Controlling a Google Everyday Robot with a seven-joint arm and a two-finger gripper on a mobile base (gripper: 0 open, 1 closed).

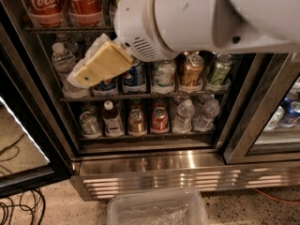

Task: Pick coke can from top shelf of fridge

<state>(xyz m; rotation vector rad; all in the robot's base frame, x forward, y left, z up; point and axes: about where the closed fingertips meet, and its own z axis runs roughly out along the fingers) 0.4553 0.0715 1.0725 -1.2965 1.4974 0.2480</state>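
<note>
1. The hand (82, 76) hangs left of centre, in front of the fridge's (150, 165) middle rack. I cannot tell whether it is spread or pressed together.
2. The coke can (84, 1) stands upright on the top shelf (65, 28), almost straight above the hand, but I judge the reach stays about level.
3. A second coke can (44, 1) stands just left of it, each in a clear tray.

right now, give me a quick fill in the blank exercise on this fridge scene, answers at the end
1. The coke cans stand on the ___ shelf of the fridge.
2. The gripper hangs ___ the coke cans, close to a water bottle.
3. The fridge's door stands ___.
Missing words: top; below; open.
</note>
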